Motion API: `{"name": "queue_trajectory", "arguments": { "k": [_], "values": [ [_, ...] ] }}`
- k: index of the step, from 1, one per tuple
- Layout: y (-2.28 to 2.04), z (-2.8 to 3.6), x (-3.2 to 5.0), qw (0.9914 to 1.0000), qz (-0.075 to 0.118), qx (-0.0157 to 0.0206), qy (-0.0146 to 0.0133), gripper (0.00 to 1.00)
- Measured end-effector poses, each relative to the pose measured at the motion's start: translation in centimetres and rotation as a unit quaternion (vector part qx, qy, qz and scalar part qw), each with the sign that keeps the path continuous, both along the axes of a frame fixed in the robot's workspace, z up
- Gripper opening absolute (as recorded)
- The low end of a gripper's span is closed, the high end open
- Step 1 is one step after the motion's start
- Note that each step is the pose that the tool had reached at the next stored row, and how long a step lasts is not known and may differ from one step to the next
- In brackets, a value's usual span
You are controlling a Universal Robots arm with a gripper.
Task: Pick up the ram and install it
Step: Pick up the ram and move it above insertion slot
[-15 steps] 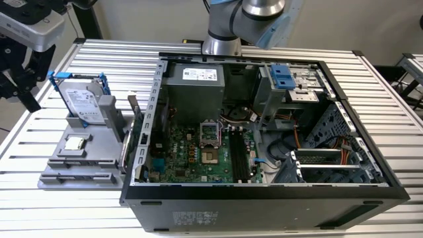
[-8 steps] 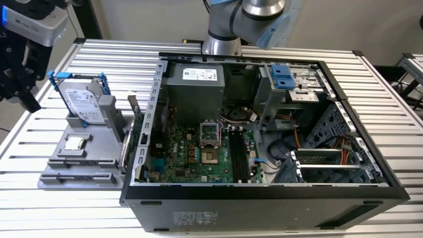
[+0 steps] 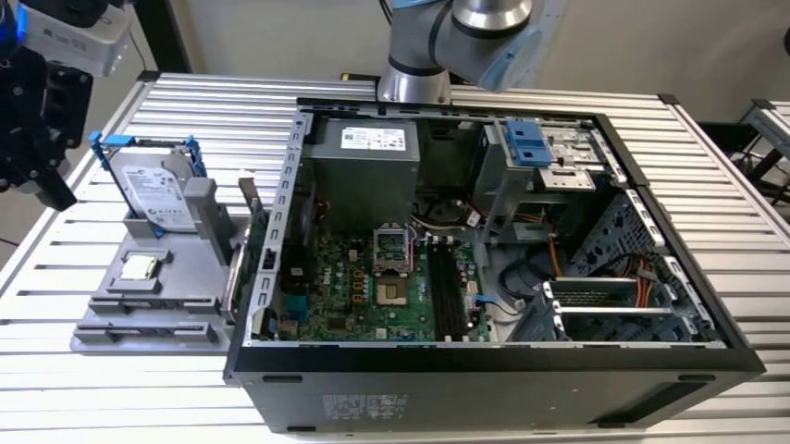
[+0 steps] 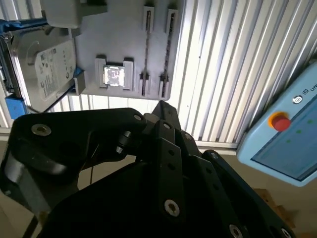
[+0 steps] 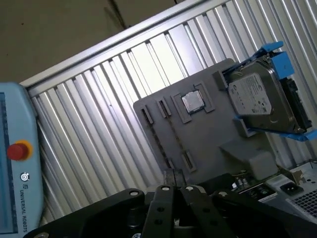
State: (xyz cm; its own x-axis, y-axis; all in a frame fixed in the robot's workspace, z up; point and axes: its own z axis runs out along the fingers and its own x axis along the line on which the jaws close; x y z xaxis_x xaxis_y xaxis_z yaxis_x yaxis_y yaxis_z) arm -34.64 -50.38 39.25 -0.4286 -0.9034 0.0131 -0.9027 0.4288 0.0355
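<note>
End effector (image 5: pixel 173 173) near gray tray (image 5: pixel 198 144) (fingertips (image 5: pixel 169 175) pressed together)

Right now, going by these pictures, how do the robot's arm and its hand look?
The arm is a silver-grey metal tube with a light blue joint cap. The hand is black, built of flat angular links joined by round silver screws.

The arm (image 3: pixel 460 28) rises at the top of the exterior view, a silver joint with a pale blue cap above its base. The black end effector (image 3: pixel 52 190) hangs at the exterior view's left edge, pointing downward. In both wrist views its dark linkages converge on the fingertips (image 5: pixel 169 174), which are pressed together with nothing between them.
</note>
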Motion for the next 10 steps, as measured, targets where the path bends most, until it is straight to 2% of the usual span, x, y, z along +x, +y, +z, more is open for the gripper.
{"name": "queue_trajectory", "arguments": {
  "k": [3,5,8,10],
  "values": [
    [0.00,0.00,0.00,0.99971,0.024,0.0000,0.0000,0.00],
    [0.00,0.00,0.00,0.99911,0.042,0.0000,0.0000,0.00],
    [0.00,-0.01,0.00,0.99760,0.069,0.0000,0.0000,0.00],
    [0.00,-0.02,0.00,0.99616,0.088,0.0000,0.0000,0.00]
  ]
}}
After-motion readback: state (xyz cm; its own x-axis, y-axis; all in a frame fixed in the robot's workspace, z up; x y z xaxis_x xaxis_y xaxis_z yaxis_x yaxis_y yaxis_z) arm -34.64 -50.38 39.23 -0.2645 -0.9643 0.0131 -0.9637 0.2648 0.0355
